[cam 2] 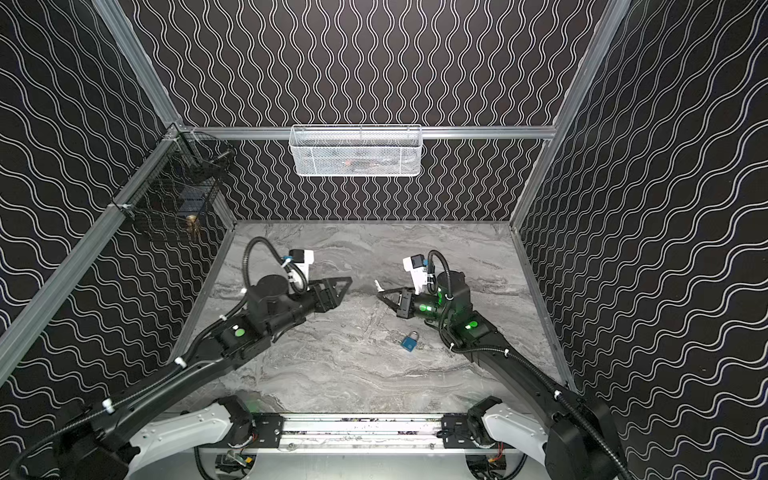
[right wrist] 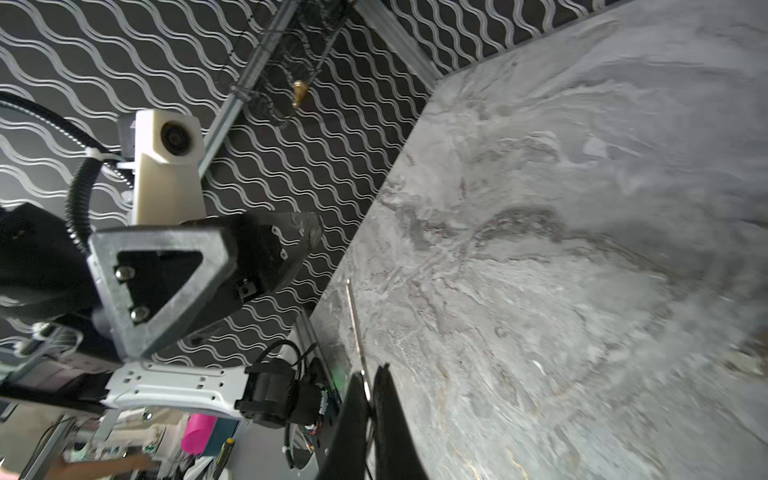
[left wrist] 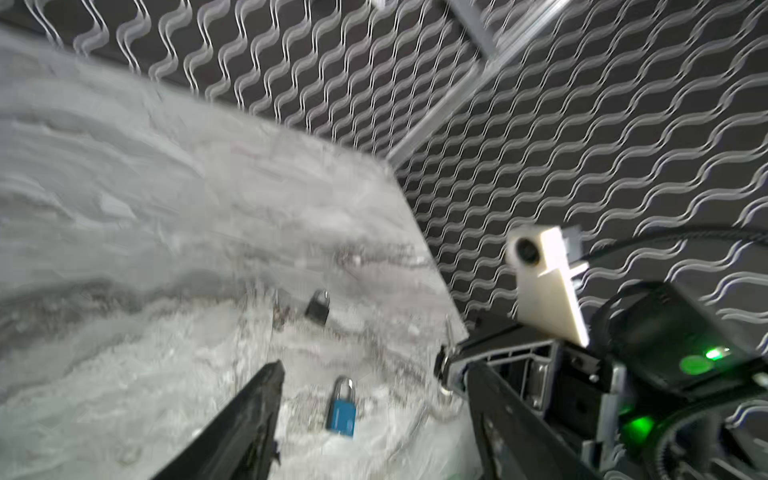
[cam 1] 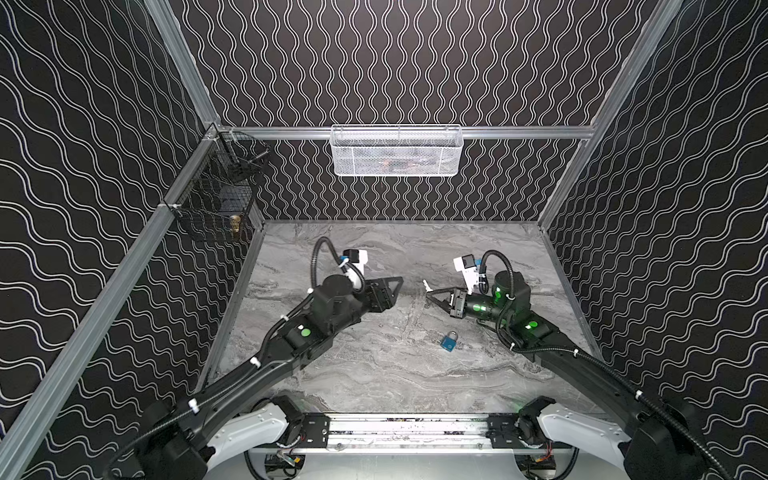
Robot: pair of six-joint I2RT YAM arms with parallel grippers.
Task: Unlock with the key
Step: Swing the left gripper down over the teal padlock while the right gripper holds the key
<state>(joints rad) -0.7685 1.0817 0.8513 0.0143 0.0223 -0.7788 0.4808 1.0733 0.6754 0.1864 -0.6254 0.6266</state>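
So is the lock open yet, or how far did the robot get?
Done: the right gripper has the key pinched, up off the table. In hand: the left gripper is open and empty. Left: the blue padlock lies on the table, shackle looking shut, nothing holding it; the key must go in and turn.
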